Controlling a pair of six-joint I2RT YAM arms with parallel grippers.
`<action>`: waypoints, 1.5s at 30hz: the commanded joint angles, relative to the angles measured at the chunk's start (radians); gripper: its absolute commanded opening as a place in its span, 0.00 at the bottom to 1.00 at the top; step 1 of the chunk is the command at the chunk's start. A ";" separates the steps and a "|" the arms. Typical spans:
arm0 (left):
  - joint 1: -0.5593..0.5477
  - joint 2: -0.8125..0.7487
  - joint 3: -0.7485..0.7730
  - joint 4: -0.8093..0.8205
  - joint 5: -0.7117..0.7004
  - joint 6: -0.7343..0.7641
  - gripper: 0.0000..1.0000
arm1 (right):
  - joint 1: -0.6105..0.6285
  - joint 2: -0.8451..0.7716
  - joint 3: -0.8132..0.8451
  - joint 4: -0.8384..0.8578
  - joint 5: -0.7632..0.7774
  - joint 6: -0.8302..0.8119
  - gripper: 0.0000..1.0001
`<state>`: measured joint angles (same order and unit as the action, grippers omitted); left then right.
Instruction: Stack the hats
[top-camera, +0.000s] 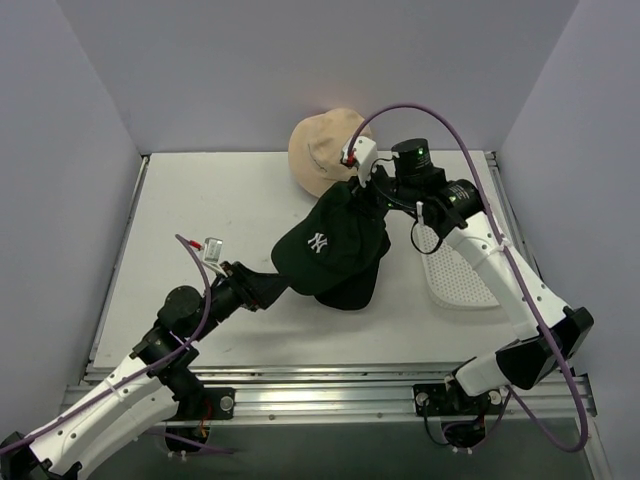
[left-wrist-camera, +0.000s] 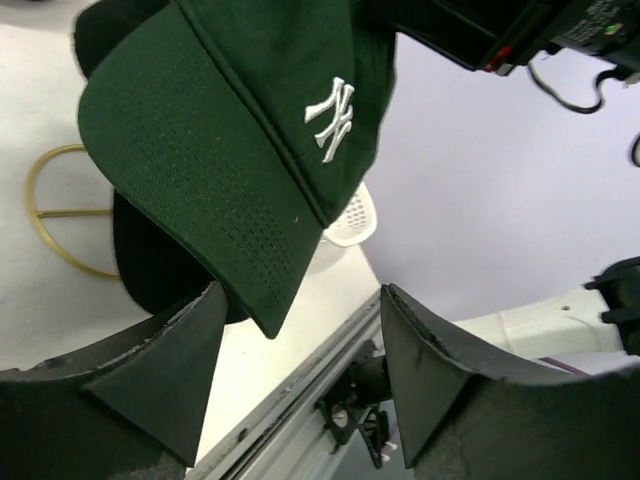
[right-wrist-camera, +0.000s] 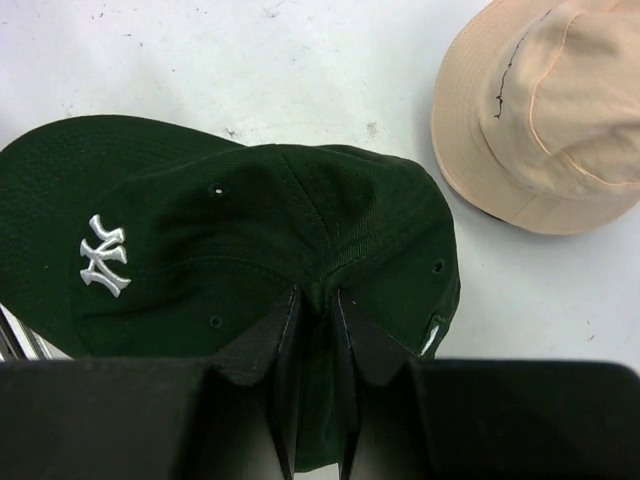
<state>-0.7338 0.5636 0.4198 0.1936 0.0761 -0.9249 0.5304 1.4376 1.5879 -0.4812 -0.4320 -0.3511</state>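
Note:
A dark green baseball cap (top-camera: 325, 245) with a white embroidered logo hangs from my right gripper (top-camera: 362, 192), which is shut on a pinch of its crown (right-wrist-camera: 318, 295). It hovers over a black hat (top-camera: 352, 292) held up on a gold wire stand, also seen under the brim in the left wrist view (left-wrist-camera: 150, 262). My left gripper (top-camera: 275, 288) is open, with the tip of the cap's brim (left-wrist-camera: 262, 300) between its jaws close to the left finger (left-wrist-camera: 170, 370), not clamped. A tan bucket hat (top-camera: 322, 150) lies at the back, also in the right wrist view (right-wrist-camera: 550, 120). The pink bucket hat is out of view.
A white perforated tray (top-camera: 455, 272) lies on the right under the right arm. The stand's gold wire base (left-wrist-camera: 45, 215) lies flat on the table under the black hat. The metal rail (top-camera: 330, 385) runs along the near edge. Walls enclose the table on three sides.

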 joint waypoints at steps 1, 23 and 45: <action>-0.003 -0.008 0.068 -0.084 -0.070 0.070 0.72 | -0.001 0.023 0.043 -0.033 -0.051 -0.063 0.00; 0.349 0.567 0.247 0.190 0.588 0.279 0.84 | -0.004 0.070 0.107 -0.123 -0.136 -0.178 0.00; 0.415 0.978 0.330 0.432 0.832 0.474 0.92 | -0.003 0.049 0.096 -0.120 -0.162 -0.180 0.00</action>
<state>-0.3389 1.4948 0.7017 0.5282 0.8219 -0.4984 0.5304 1.5177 1.6611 -0.5953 -0.5598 -0.5259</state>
